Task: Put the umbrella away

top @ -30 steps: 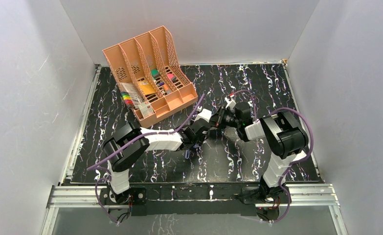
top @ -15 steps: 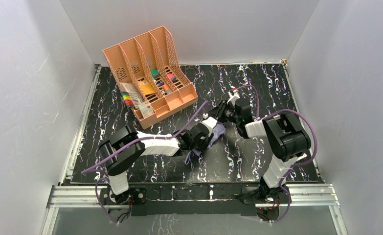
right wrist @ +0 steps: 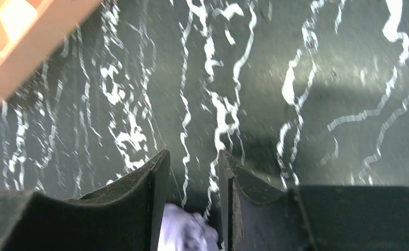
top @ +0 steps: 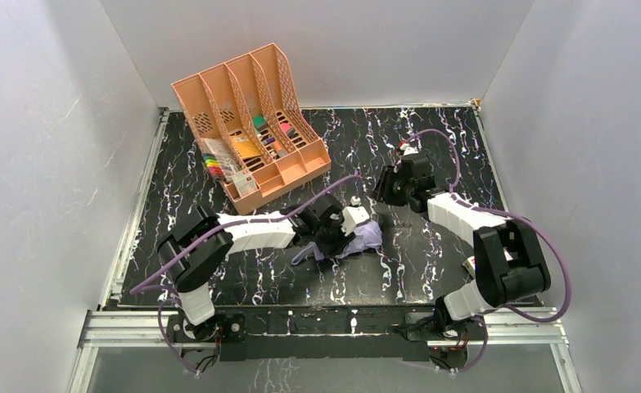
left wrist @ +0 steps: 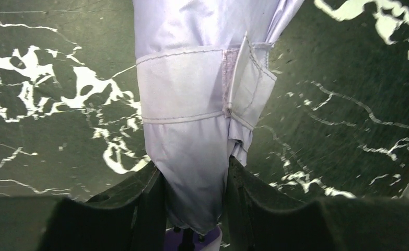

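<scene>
The left pincer (left wrist: 194, 175) clamps the strapped, folded umbrella (left wrist: 191, 89), which stretches ahead of its fingers over the tabletop (left wrist: 348, 130). The right pincer (right wrist: 193, 164) stands partly parted, gripping nothing.

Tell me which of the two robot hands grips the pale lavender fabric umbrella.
The left hand: its fingers clamp the pale lavender fabric umbrella. The right hand stands open, black marbled table showing between its fingers.
</scene>
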Robot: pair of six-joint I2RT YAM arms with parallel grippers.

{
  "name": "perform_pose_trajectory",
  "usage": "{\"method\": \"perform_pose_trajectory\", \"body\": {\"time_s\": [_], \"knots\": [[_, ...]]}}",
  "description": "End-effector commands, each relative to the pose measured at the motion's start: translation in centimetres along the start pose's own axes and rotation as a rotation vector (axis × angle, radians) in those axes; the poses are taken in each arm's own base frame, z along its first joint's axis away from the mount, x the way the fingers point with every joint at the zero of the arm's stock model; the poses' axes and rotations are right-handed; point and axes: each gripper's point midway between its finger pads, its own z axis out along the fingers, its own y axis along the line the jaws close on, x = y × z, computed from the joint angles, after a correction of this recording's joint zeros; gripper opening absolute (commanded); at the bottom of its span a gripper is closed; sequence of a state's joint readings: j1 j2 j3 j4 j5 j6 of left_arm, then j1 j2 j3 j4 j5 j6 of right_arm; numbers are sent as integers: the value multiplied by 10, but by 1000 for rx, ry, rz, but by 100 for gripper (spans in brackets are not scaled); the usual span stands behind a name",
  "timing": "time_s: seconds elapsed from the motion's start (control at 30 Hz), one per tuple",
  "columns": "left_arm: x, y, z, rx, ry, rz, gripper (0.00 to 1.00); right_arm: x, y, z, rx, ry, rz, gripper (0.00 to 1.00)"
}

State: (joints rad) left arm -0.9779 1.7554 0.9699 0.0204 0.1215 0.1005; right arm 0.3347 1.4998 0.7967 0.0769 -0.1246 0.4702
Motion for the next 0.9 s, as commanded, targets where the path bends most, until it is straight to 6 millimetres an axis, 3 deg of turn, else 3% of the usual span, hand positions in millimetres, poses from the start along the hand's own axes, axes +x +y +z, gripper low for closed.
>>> {"method": "perform_pose_trajectory", "body": {"time_s": [0.0, 0.23, 0.4, 0.53, 0.63, 0.87], "knots": [[53, 19, -16, 73, 233, 51, 38, 21, -23, -31, 128, 100, -65, 49], [15, 45, -48, 8, 76, -61, 69, 23, -40, -53, 243, 133, -81, 52], [8, 48, -78, -52, -45, -200, 74, 32, -43, -50, 245, 205, -111, 53], [15, 50, -96, -120, -107, -349, 73, 37, -45, -47, 242, 239, -125, 53], [32, 62, -105, -229, -122, -474, 68, 41, -39, -43, 215, 256, -139, 53], [78, 80, -103, -437, -70, -710, 29, 61, -31, -34, 209, 315, -176, 52]]}}
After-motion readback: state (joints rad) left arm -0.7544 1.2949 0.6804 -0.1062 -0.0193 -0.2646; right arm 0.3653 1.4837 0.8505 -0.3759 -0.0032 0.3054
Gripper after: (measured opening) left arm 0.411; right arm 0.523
